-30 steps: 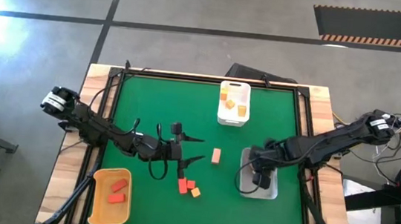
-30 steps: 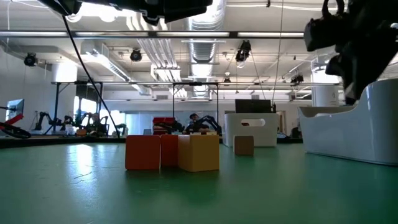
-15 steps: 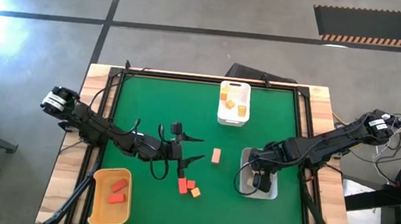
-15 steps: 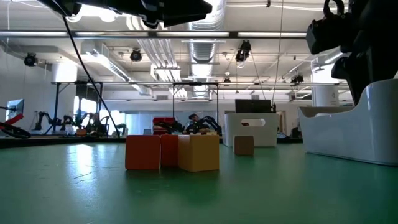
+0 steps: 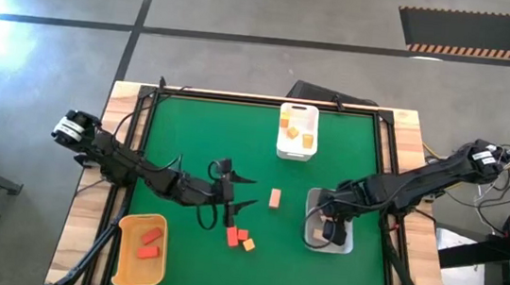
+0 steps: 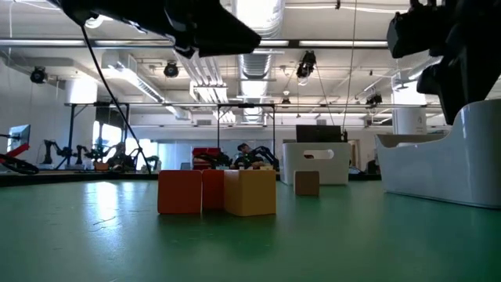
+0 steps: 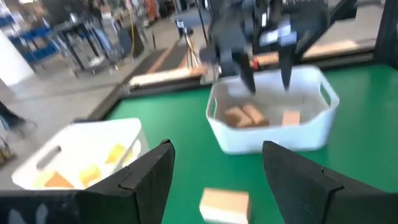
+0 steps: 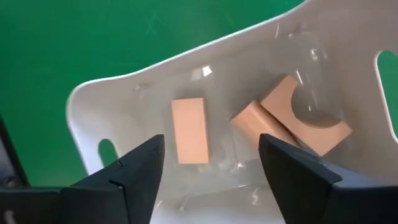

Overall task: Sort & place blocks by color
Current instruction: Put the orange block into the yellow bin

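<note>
The high view shows my left gripper (image 5: 250,190) open above the green mat, just left of a lone tan block (image 5: 275,198). In the left wrist view that tan block (image 7: 225,204) lies on the mat between and beyond my fingers. Two red blocks (image 5: 235,236) and an orange-yellow block (image 5: 248,244) rest together on the mat nearer the near edge. My right gripper (image 8: 211,186) is open over the pale tray (image 5: 312,236), clear of the three tan blocks (image 8: 189,130) lying in it.
A white tray (image 5: 295,147) with orange-yellow blocks stands near the far edge. A yellow tray (image 5: 123,263) with red blocks sits at the near left corner. The mat between the trays is green. Black frame rails run along the table edges.
My left gripper has come down a little lower over the mat, staying open. My right gripper has stayed over the pale tray with hardly any movement. It has let go of a tan block in the tray.
</note>
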### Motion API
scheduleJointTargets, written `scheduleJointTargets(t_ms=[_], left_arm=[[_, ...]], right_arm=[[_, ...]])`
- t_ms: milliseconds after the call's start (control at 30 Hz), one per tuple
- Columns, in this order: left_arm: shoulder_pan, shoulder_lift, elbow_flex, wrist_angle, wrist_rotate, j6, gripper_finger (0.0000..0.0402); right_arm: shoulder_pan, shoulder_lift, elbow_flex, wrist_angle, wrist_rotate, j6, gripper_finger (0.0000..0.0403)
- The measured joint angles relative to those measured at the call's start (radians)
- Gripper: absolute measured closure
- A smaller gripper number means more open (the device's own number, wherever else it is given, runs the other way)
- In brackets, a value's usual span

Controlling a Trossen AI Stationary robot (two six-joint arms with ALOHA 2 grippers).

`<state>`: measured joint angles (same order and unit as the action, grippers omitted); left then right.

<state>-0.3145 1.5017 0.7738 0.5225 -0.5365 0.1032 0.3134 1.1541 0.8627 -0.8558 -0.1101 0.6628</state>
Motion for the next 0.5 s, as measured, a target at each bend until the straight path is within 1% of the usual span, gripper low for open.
scheduleJointTargets(t_ms=[133, 200, 267, 400, 500], left_arm=[[-0.002, 0.000, 0.015, -0.110, 0.007, -0.077, 0.0176], [-0.002, 0.000, 0.032, -0.192, 0.043, -0.124, 0.0176], [-0.002, 0.000, 0.051, -0.284, 0.123, -0.154, 0.0176], [-0.003, 0.000, 0.080, -0.409, 0.366, -0.178, 0.0176], [-0.011, 0.000, 0.109, -0.488, 0.498, -0.176, 0.0176]], right_arm=[[0.001, -0.041, 0.000, 0.002, 0.014, 0.000, 0.0164], [0.001, -0.061, 0.000, 0.009, 0.036, -0.004, 0.0165], [0.003, -0.079, 0.000, 0.016, 0.057, -0.018, 0.0166], [0.006, -0.105, 0.000, 0.047, 0.069, -0.035, 0.0165], [0.012, -0.119, 0.000, 0.064, 0.069, -0.053, 0.0167]])
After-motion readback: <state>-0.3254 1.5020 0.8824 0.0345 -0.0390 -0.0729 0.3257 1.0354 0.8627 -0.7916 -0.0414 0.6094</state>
